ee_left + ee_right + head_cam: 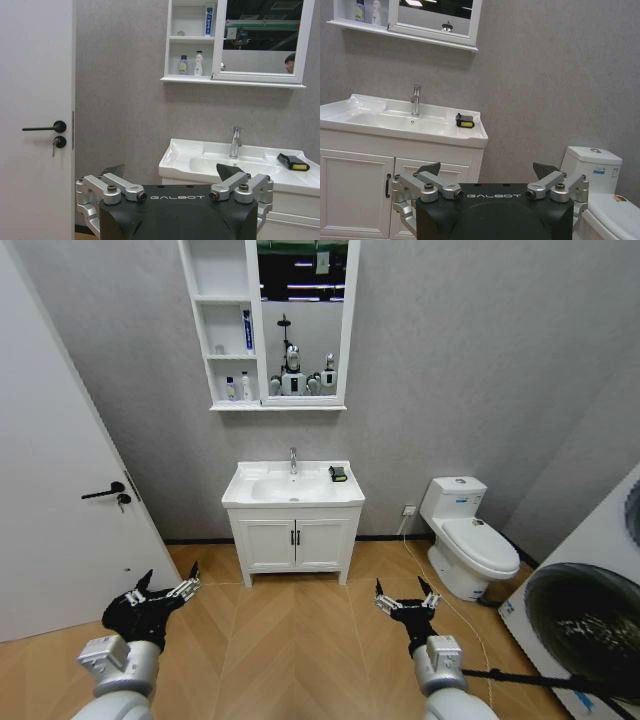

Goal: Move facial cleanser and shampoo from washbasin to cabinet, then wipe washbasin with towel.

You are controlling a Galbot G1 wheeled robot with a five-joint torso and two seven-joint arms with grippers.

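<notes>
Head view gives us both grippers, left [168, 587] and right [406, 593], jaws apart, empty. Our left wrist view shows two bottles [191, 65] at 12 o'clock on the cabinet [190, 40] shelf; the towel [293, 162] lies on the washbasin [180, 155].

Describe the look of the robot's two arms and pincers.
Both match. The left pincer and right pincer each have a black body with white "GALBOT" lettering, silver metal linkages with bolts, and two dark pointed fingertips. The arm segments behind them are silver-grey cylinders. A white cable runs on the floor beside the right arm.
</notes>
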